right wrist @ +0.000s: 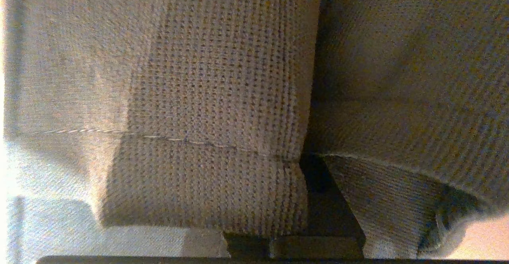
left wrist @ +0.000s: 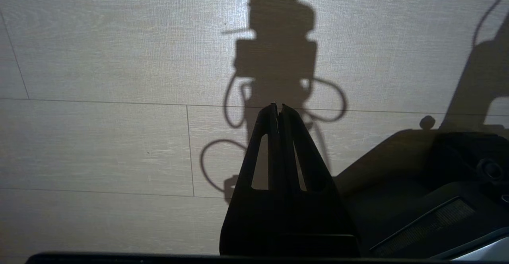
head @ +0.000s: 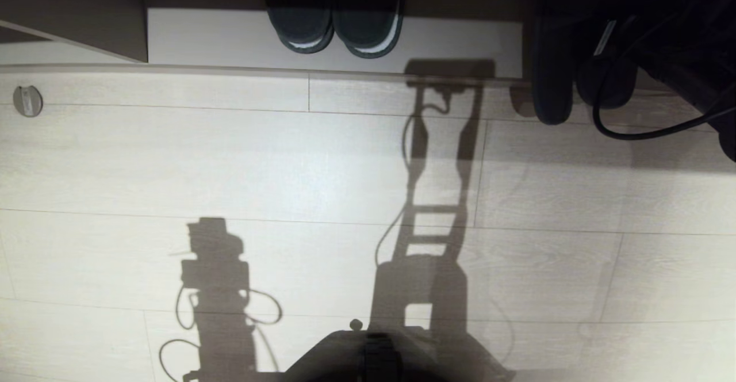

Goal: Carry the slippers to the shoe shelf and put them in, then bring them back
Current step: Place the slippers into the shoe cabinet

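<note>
The right tool (right wrist: 294,200) is clamped on the grey-blue slippers (right wrist: 222,97), hanging at the shoe shelf (head: 230,39) beside a darker pair (head: 336,25). Likely the carrying step; next, slide them into the free bay. The left tool (left wrist: 278,111) hangs closed, empty.

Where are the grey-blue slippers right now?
The slippers hang at the head view's upper right, held by the right gripper at the front edge of the shoe shelf, right of the dark white-soled pair.
</note>
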Controlling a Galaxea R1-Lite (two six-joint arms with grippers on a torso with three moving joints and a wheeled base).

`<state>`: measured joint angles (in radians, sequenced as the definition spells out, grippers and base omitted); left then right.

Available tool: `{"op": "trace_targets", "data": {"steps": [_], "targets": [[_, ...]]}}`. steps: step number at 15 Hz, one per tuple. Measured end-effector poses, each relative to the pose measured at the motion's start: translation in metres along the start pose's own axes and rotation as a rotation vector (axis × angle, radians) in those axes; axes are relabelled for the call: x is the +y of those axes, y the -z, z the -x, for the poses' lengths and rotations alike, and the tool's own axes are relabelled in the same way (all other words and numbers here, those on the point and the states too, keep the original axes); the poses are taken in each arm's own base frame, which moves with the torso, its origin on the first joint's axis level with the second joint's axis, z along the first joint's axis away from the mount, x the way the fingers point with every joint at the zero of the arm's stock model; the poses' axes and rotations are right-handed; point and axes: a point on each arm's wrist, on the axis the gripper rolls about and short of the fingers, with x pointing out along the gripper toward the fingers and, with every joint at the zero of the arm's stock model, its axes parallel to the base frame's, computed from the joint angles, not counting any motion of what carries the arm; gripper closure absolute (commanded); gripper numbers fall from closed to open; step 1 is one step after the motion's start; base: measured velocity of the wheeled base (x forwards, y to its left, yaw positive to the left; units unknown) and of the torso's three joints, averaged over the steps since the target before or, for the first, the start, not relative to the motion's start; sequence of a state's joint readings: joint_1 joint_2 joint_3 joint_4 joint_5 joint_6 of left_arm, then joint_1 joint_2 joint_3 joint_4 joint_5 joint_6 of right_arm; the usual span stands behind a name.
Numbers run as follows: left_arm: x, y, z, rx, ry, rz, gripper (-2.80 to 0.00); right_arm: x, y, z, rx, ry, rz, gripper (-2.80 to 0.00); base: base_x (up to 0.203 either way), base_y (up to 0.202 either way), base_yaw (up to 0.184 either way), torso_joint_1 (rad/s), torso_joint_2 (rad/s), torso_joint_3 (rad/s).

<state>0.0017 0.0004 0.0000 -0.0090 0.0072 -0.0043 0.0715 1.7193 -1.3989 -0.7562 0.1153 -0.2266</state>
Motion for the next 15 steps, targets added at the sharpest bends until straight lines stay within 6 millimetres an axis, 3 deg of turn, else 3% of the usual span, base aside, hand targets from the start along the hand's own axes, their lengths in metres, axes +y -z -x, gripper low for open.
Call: {"op": "trace_targets", "data": {"steps": [3,4,15], "targets": [[0.0,0.0,0.0,0.0,0.001,0.0,0.0,-0.0009,0.0013,-0.0051,-0.008,0.005,-0.001,0.0,0.0,0.0,0.0,0.0,0.0,0.0],[0.0,0.0,0.0,0.0,0.001,0.0,0.0,-0.0011,0.0019,-0.0058,-0.007,0.004,-0.001,-2.8,0.0,0.0,0.0,0.0,0.0,0.0],[0.0,0.0,0.0,0.0,0.001,0.001,0.0,0.0001,0.0041,-0.0019,0.024,0.001,-0.008,-2.8,0.0,0.0,0.0,0.0,0.0,0.0]]}}
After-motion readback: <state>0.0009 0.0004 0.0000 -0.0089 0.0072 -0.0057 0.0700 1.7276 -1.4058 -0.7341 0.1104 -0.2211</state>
